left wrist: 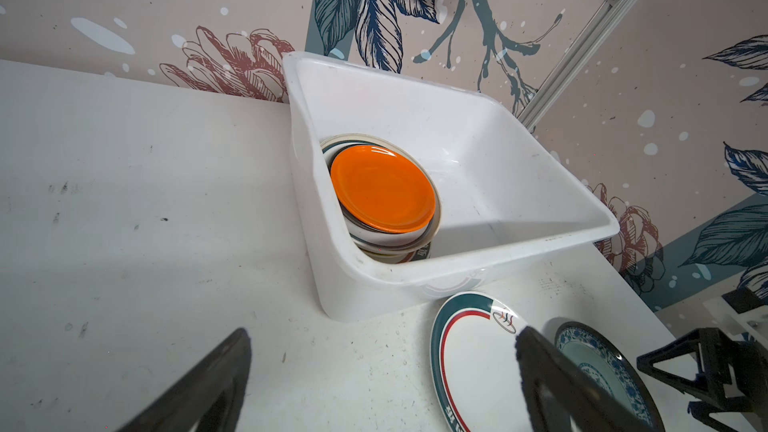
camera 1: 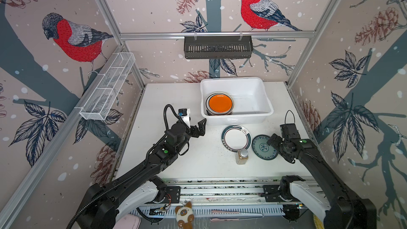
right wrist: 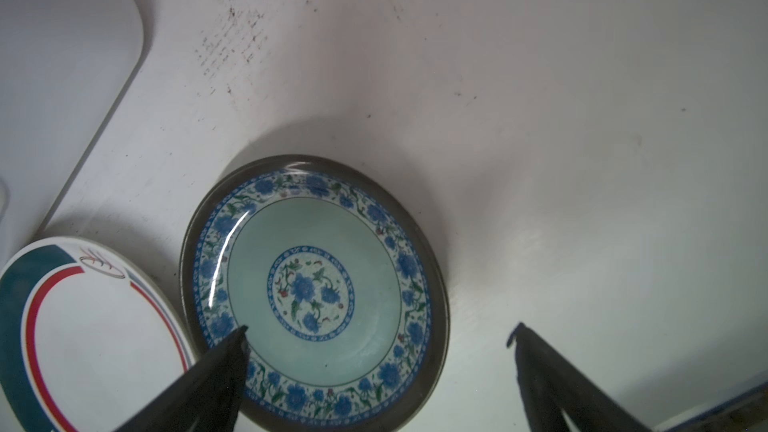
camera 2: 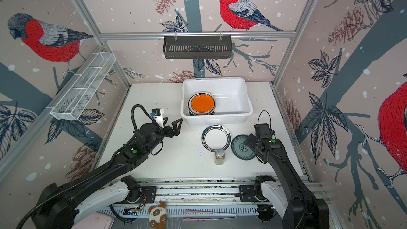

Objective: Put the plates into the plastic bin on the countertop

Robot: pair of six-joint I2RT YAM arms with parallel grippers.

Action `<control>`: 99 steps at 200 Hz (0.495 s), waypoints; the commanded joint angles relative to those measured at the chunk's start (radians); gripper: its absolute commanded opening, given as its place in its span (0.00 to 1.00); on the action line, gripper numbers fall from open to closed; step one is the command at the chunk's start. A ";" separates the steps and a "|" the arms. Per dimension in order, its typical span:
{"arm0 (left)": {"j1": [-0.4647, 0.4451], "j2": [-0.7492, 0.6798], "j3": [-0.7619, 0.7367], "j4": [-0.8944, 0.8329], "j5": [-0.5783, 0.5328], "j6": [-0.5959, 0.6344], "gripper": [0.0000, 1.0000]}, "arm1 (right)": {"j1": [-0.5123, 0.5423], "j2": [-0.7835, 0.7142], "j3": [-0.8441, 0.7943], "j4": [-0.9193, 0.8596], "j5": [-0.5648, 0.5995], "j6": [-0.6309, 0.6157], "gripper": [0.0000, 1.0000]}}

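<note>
Wide-open, empty right end effector straddles rim of blue-floral plate; next, likely: pinch, lift, carry to plastic bin.

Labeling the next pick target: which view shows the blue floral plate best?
Right wrist view: the blue floral plate nearly whole, pattern sharp. In both top views it is small, partly under the right gripper. Left wrist view: half hidden by a finger.
</note>
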 commanded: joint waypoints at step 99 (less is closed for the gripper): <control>0.000 -0.014 0.010 0.039 0.000 0.006 0.98 | -0.016 -0.032 -0.141 0.152 -0.156 0.076 0.56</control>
